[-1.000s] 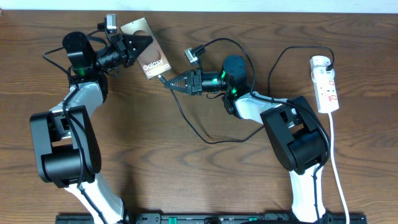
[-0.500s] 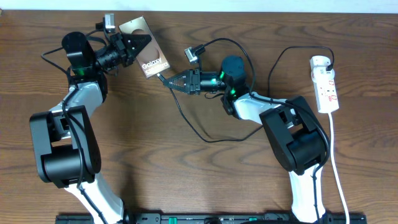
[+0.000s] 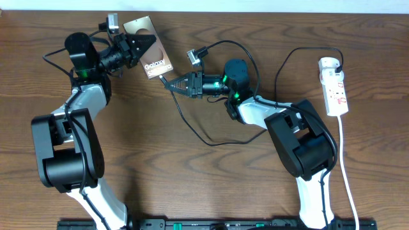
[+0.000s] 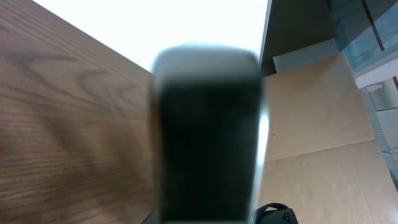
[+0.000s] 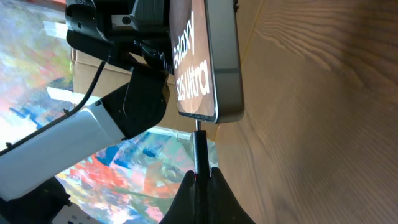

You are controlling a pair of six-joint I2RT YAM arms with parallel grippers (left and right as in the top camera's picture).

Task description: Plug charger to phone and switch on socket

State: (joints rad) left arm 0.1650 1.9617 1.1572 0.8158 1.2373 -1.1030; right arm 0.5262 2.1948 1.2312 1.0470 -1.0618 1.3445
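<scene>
Plugging-in is in hand: by the wooden table's far edge the left gripper clamps the flat bronze-brown Galaxy phone, the right gripper pinches the thin black charger cable against its port, needing a straight push, and the white power strip lies unswitched at the right edge.

Noted: counter, brown wood grain, smooth and matt; phone, glossy bronze face, satin edge; cable, matt black plastic; power strip, smooth white plastic.

Left arm, right arm reaching inward, jaws clamped tight
</scene>
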